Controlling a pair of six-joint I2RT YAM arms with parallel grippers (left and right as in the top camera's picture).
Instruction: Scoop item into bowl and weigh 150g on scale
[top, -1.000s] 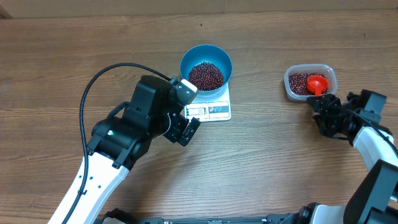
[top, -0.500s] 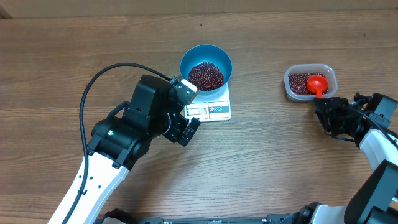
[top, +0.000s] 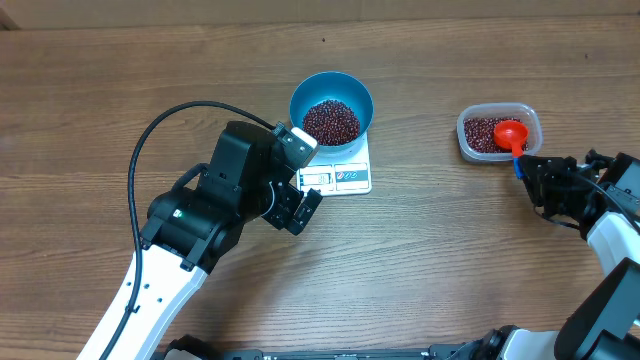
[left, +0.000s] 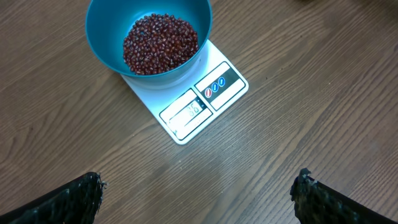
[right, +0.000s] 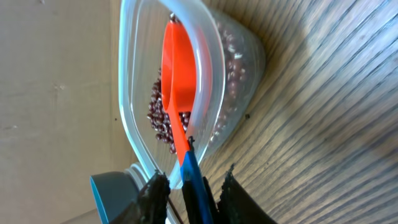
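Note:
The blue bowl (top: 331, 106) (left: 148, 38) stands on the white scale (top: 336, 176) (left: 202, 102), and a heap of maroon beans (top: 331, 121) (left: 160, 43) lies inside it. My left gripper (top: 298, 212) (left: 196, 199) hovers open just in front of the scale, with only bare wood between its fingers. The red scoop (top: 511, 133) (right: 177, 68) lies in the clear tub (top: 499, 131) (right: 130, 93) on more beans (right: 158, 118). Its blue handle sticks out over the rim. My right gripper (top: 527, 175) (right: 194, 180) straddles that handle, jaws narrow, with a slit of space on each side.
The left arm's black cable (top: 160, 125) loops over the table's left half. The tub sits near the back right, close to the right arm. The scale's display (left: 188, 112) faces the left gripper.
My right gripper has drawn back to the right from the tub and its jaws have narrowed round the handle. The scoop stays in the tub. The left arm has not moved.

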